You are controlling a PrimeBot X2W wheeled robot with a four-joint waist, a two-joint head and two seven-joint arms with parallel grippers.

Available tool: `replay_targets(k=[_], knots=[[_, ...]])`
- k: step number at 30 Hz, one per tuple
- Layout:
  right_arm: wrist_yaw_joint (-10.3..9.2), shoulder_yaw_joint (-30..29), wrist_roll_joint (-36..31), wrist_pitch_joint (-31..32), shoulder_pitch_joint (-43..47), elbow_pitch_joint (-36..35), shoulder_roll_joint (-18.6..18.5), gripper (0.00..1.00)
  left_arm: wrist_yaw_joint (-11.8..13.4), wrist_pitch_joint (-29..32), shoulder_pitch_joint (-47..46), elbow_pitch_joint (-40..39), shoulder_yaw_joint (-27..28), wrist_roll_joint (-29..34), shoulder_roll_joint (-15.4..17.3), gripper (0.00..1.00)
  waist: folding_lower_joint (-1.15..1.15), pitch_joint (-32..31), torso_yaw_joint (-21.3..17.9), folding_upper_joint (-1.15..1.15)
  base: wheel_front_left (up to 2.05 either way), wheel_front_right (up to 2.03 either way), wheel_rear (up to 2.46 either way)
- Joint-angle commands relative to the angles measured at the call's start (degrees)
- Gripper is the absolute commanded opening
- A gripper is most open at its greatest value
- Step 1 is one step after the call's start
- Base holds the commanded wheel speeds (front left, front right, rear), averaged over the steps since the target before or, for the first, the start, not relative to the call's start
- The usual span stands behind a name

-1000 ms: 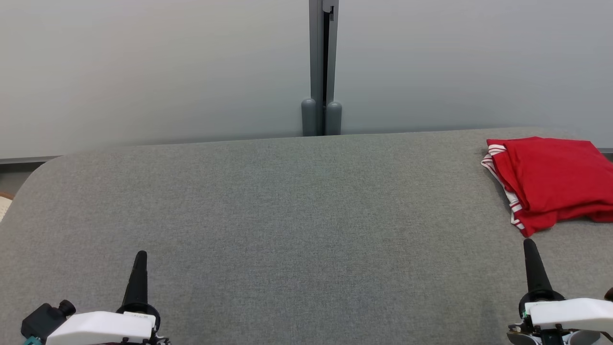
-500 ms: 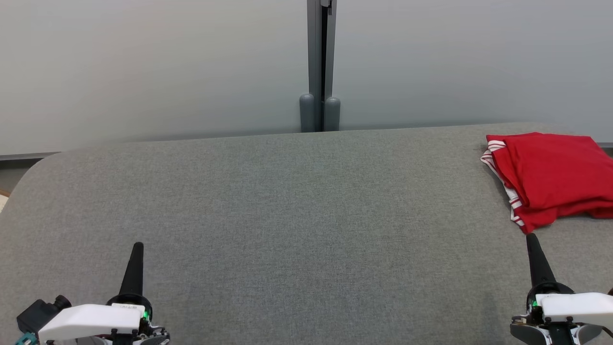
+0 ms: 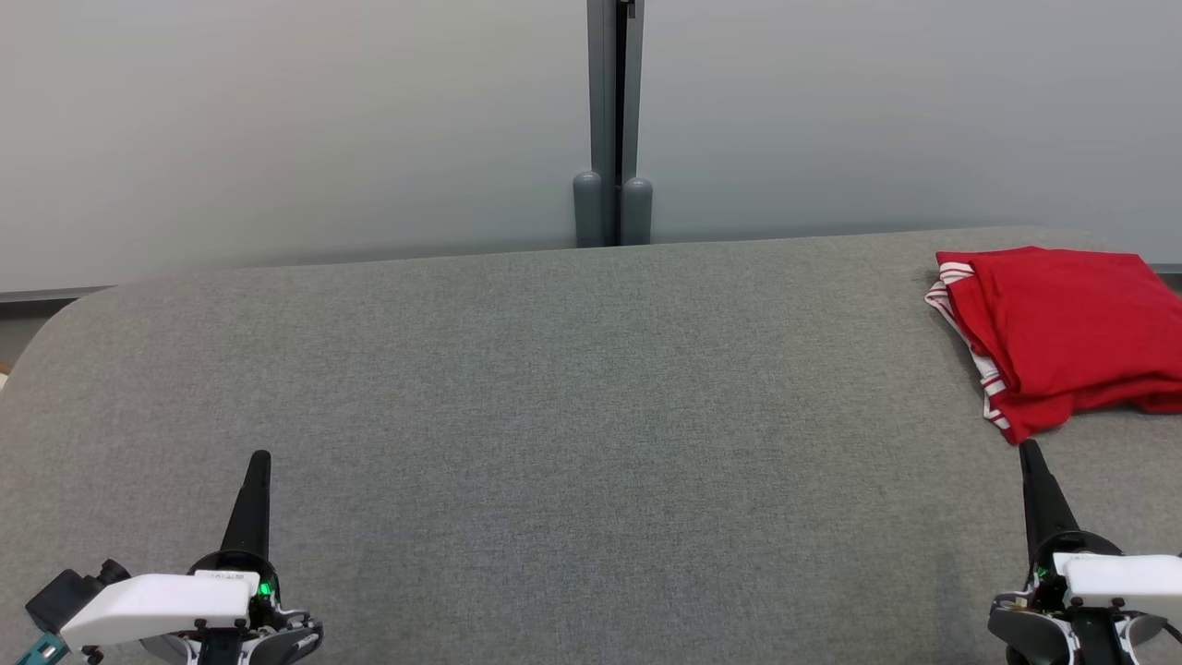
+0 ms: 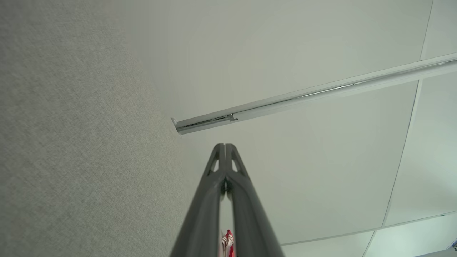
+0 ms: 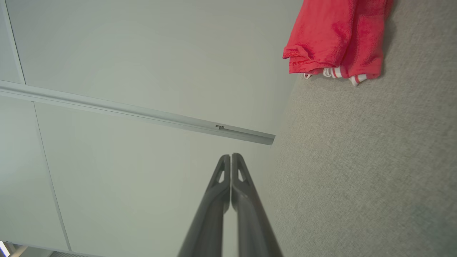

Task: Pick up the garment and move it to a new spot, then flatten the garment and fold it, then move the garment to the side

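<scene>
The garment is red with red-and-white striped trim, folded into a compact stack at the far right of the grey padded table. The right wrist view shows the garment at its top right. A sliver of the garment peeks between the fingers in the left wrist view. My left gripper sits at the lower left, shut and empty, far from the cloth. My right gripper is shut and empty at the lower right, its tip just short of the garment's near corner.
A pale partition wall with a grey vertical post stands right behind the table's far edge. The table's left corner is rounded, with floor beyond it.
The whole head view has shifted slightly, so the camera moved. Both grippers sit higher in the picture than before. The garment has kept its place on the table.
</scene>
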Motion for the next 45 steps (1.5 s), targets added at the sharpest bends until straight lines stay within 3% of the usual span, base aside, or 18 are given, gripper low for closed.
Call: replay_targets(k=[1, 28, 45], knots=[[0.0, -0.2, 1.4, 0.6, -1.1, -0.2, -0.4, 0.0, -0.3, 0.3, -1.5, -0.1, 0.4, -1.0, 0.4, 0.0, 0.0, 0.1, 0.0, 0.0, 0.0, 0.0, 0.0], [0.0, -1.8, 13.1, 3.6, -2.9, 0.6, -0.2, 0.0, -1.3, 3.2, -4.0, 1.2, 1.9, -11.7, 0.3, 0.0, 0.0, 1.6, -0.5, 0.0, 0.0, 0.0, 0.0], [0.0, -1.9, 12.5, 3.7, -2.9, 0.5, -0.1, 0.0, -1.2, 3.2, -3.7, 1.1, 2.0, -11.4, 0.3, 0.0, 0.0, 1.6, -0.5, 0.0, 0.0, 0.0, 0.0]])
